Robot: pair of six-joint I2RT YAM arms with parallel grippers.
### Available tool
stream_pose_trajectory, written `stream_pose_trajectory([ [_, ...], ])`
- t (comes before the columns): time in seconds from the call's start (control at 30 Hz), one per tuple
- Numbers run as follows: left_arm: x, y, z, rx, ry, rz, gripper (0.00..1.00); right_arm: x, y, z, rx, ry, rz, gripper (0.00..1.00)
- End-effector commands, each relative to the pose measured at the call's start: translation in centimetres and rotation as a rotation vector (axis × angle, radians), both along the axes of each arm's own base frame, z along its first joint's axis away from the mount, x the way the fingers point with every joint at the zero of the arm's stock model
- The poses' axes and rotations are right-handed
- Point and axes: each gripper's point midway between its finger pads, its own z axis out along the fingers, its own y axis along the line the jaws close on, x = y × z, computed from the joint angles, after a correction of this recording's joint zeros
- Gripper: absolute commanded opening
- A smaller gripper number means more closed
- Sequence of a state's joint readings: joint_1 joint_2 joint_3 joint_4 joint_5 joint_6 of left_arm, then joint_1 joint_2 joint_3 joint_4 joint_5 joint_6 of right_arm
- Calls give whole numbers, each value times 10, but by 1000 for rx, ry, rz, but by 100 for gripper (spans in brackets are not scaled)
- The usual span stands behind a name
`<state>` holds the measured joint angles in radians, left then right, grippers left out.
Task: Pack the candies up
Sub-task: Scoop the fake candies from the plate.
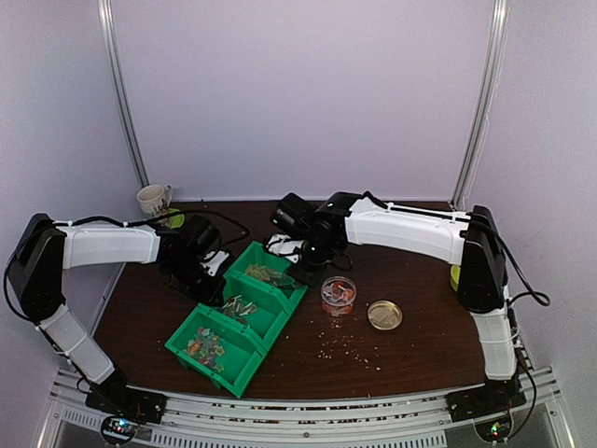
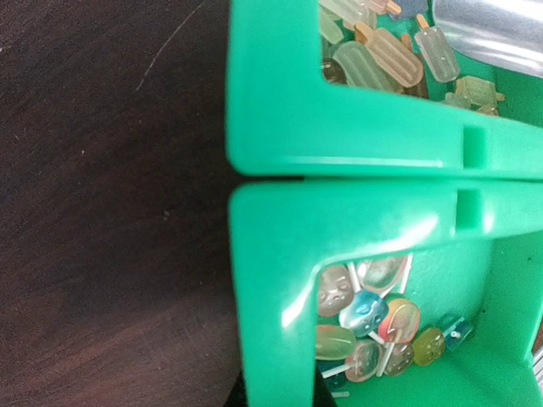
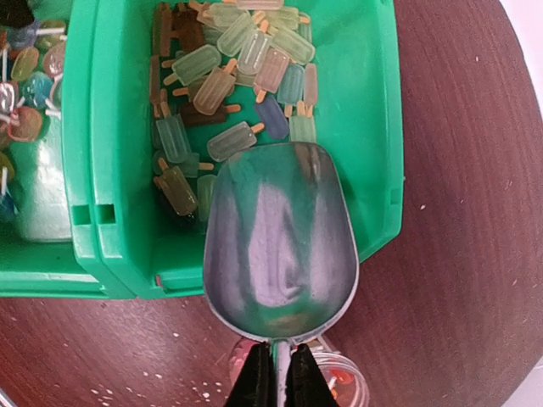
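Nearest the right wrist camera, the right gripper has its fingers pinched on the thin handle of a metal scoop, whose bowl is empty. The candies under the scoop's mouth are lolly-shaped pieces on sticks, in pale green, tan, brown and blue, heaped in the far bin. Whether the scoop touches them cannot be told. Rounder candies on white sticks lie in the middle bin, its rim pressed against the far bin's, and brighter mixed ones fill the near bin. More sit in a clear jar just right of the bins. A round gold lid lies beside the jar, with pale crumbs scattered on the dark table. The left gripper sits at the bins' left side, fingers closed on the middle bin's rim and just showing in its own camera. A mug stands at the far left corner.
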<state>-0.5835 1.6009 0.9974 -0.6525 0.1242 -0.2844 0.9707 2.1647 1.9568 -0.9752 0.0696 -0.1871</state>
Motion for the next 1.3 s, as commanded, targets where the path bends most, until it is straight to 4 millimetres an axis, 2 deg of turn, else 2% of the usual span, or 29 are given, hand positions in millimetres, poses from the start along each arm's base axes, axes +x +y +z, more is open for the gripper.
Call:
stream_pose_trajectory([
  [0.0,10,-60,70,-297,-121,-148,0,-23,-29,-36,-257,14,212,0],
  [0.2,9,-60,76,-298,-122,-149,0,-15,-15,-7,-222,-130,310,0],
  [0.33,8,-59,79,-295,-118,-154,0,-7,-11,6,-246,-274,354,0],
  [0.43,7,-59,80,-295,-115,-161,0,9,-15,14,-284,-384,319,0],
  [0.5,7,-60,80,-291,-113,-166,0,11,-16,13,-288,-419,317,0],
  [0.63,8,-59,82,-292,-115,-163,0,27,-13,31,-260,-555,228,0],
  [0.83,7,-60,86,-307,-119,-158,0,36,-14,47,-245,-709,134,0],
  [0.9,6,-59,87,-309,-122,-156,0,29,-11,40,-254,-695,169,0],
  [1.0,6,-59,87,-307,-123,-155,0,15,-8,20,-309,-622,264,0],
  [1.1,6,-56,85,-293,-126,-152,0,4,-9,11,-342,-561,327,0],
  [1.27,7,-52,84,-265,-135,-150,0,-33,-2,0,-271,-380,500,0],
])
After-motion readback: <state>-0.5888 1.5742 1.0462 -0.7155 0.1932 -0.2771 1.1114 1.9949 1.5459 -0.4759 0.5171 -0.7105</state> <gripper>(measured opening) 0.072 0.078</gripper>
